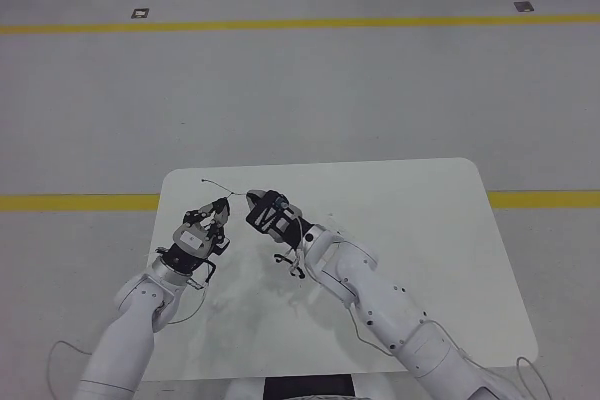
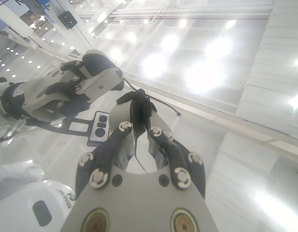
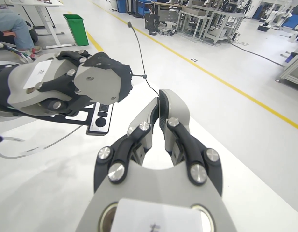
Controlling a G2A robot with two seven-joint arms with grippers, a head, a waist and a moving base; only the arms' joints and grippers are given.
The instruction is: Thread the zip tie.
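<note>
We're looking at both pincers raised above the white surface (image 1: 410, 210), tips close together but just apart. The right pincer (image 3: 159, 100) is pressed fully closed, and we see the thin black zip tie (image 3: 139, 49) pinched at its very tip. From there the tie climbs to a small knot-like junction right beside the left pincer (image 3: 128, 78), then runs on into the air to a free end with a little blob. From above, that free end (image 1: 223, 187) points away from the robot, over the far left part of the surface. In the left wrist view, the left pincer (image 2: 140, 105) is clamped shut too, a thin black strand caught between its dark pads and trailing down between the fingers. We can't tell whether that strand is the same tie.
</note>
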